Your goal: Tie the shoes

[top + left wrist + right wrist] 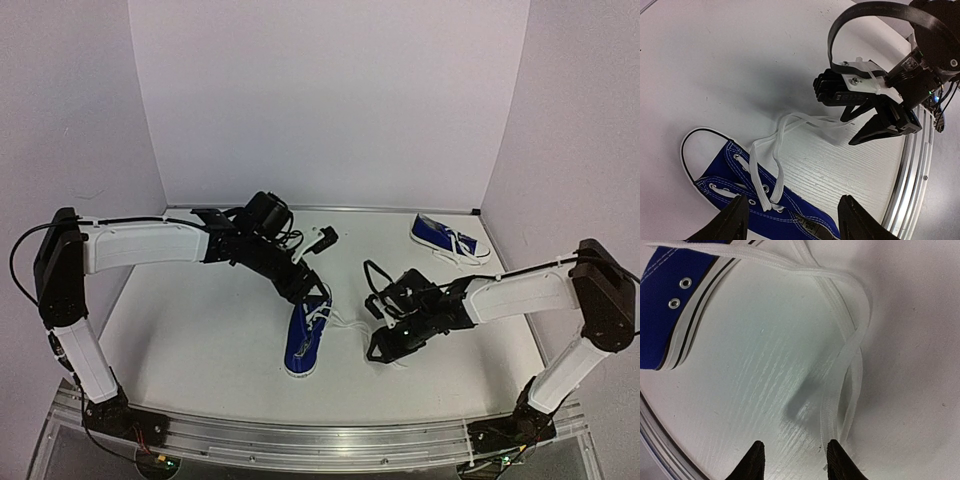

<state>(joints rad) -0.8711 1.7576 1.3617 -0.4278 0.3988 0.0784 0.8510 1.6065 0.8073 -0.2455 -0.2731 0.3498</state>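
Note:
One blue shoe (303,342) lies mid-table, toe toward the far edge, and also shows in the left wrist view (735,197). Its white laces (774,150) are untied and trail right across the table (850,360). My left gripper (792,222) is open and hovers over the shoe's eyelets, one finger on each side of the upper. My right gripper (794,452) is open and low over the table beside the lace ends. The laces lie just outside its right fingertip (834,450), with nothing between the jaws. The second shoe (447,237) lies at the back right.
A small black and white mount is part of the left gripper. Pale walls enclose the table on three sides. A metal rail (300,440) runs along the near edge. The two grippers (316,296) (382,348) are close together.

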